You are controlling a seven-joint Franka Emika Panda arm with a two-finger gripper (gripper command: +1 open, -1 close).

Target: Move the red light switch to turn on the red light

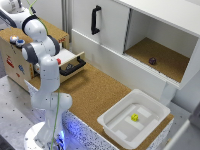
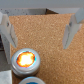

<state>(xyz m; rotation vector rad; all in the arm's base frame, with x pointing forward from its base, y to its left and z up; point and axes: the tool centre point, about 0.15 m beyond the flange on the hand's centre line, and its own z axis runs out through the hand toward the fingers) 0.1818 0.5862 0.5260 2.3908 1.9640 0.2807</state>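
The wrist view looks down on a wooden box top (image 2: 47, 30). The red light (image 2: 25, 60), a small round cap in a grey ring, glows orange-white. My gripper (image 2: 38, 47) hangs open above the box, its two fingers (image 2: 7, 29) spread wide with nothing between them. The glowing cap lies beside the gap, close to one finger. In the exterior view the red light (image 1: 12, 38) sits on the box at the exterior view's left. A small red spot (image 1: 58, 61) shows on the box's side. I cannot tell if it is the red light switch.
A blue cap (image 2: 31, 80) (image 1: 20, 42) sits right beside the lit one. A drawer with a black handle (image 1: 72, 65) juts from the box. A white bin (image 1: 134, 119) holds a small yellow object. An open cabinet compartment (image 1: 160, 55) holds a dark object.
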